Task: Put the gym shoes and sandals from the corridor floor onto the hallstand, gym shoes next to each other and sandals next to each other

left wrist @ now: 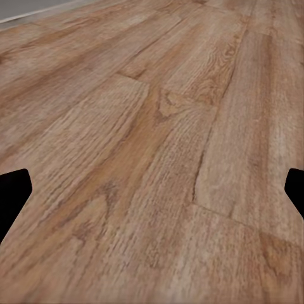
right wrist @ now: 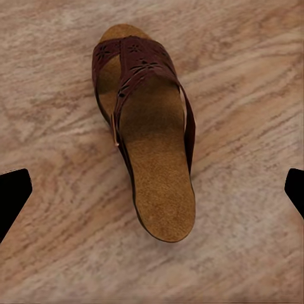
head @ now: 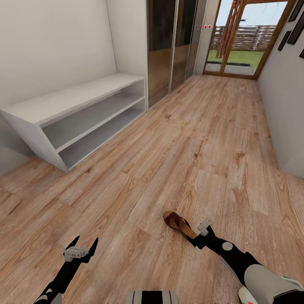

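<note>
The right gripper (head: 202, 230) hangs low over one dark brown sandal (right wrist: 144, 136) with its jaws spread wide, the fingertips flanking the heel end without touching, which looks like lining up to grasp it. The sandal lies flat on the wood-plank corridor floor (head: 202, 139), sole down, toe pointing away from the robot. The left gripper (head: 80, 250) hovers over bare planks, also spread and holding nothing, seemingly kept free, while the grey hallstand (head: 76, 99) stands against the left wall, well apart from the sandal, its top and shelves bare.
</note>
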Controlling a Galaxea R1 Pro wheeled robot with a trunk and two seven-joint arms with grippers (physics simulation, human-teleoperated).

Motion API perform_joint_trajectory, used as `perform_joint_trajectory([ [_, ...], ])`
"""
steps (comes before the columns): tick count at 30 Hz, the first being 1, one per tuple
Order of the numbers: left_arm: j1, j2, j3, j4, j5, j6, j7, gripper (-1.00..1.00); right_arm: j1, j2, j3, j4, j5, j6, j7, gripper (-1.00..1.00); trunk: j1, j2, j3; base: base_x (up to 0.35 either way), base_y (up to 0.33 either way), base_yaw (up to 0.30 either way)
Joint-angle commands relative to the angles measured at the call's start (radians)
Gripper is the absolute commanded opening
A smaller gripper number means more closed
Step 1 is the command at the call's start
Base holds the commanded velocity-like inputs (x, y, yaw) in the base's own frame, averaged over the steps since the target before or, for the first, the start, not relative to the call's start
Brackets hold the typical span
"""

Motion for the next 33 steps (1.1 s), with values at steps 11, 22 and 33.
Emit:
perform_joint_trajectory([
  [11,0.001,0.000,-0.001,0.000,-0.002,0.000,-0.001,1.00,0.000,-0.005,-0.001,-0.001,-0.001,0.001,-0.001,1.00,0.000,0.000,-0.017,0.000,0.000,0.000],
  [22,0.001,0.000,-0.016,0.002,-0.002,0.001,-0.017,1.00,0.000,-0.006,-0.002,-0.002,-0.001,0.001,-0.001,1.00,0.000,0.000,-0.024,0.000,0.000,0.000],
  [33,0.000,-0.009,-0.028,-0.001,0.004,0.003,-0.042,1.00,0.000,-0.005,-0.003,-0.002,-0.001,0.001,-0.001,1.00,0.000,0.000,-0.026,0.000,0.000,0.000],
])
